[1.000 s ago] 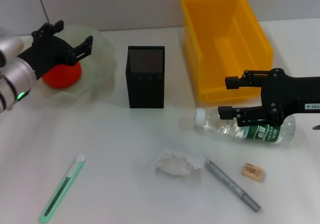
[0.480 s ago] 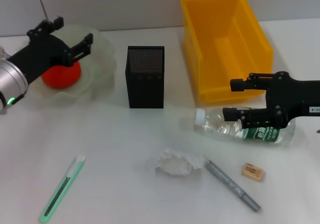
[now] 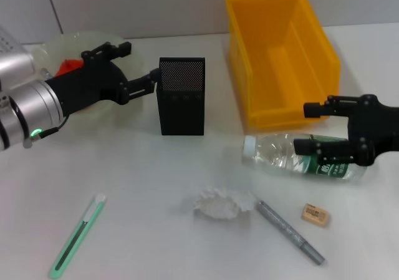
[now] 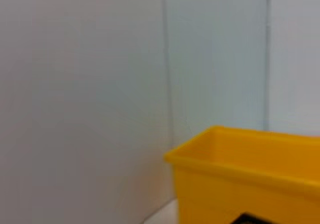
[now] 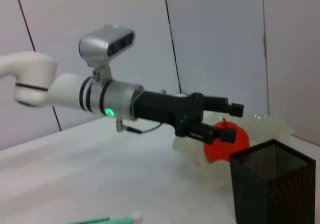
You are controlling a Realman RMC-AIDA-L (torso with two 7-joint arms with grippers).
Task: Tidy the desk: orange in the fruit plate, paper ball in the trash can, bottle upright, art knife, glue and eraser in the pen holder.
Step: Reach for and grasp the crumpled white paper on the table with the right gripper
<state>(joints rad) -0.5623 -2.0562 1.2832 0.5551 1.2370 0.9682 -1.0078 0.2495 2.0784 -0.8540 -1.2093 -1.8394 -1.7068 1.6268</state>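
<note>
Two sets of jaws are mine, and both stand apart and hold nothing. My left gripper (image 3: 133, 68) hangs between the fruit plate (image 3: 56, 46) and the black mesh pen holder (image 3: 181, 96), just beside the holder's upper edge. The orange (image 3: 68, 63) already sits in the plate, partly hidden behind my left arm, so I judge that step done.

My right gripper (image 3: 310, 128) hovers over the bottle (image 3: 293, 156), which lies on its side on the white surface (image 3: 143, 186), white cap pointing toward the pen holder, just in front of the yellow trash can (image 3: 280, 52). Both fingers sit well higher than the bottle, and neither touches it. I judge that standing the bottle upright is the step in hand.

The next move calls for my right jaws to drop around the bottle's body, close firmly on the smooth clear plastic, then tip it up onto its base.

Everything else waits on the surface. The paper ball (image 3: 217, 203) lies near the front centre. A grey pen-shaped item (image 3: 290, 231) lies just beside it, and the eraser (image 3: 315, 214) sits near that. The green art knife (image 3: 78, 235) lies well apart, toward my left.
</note>
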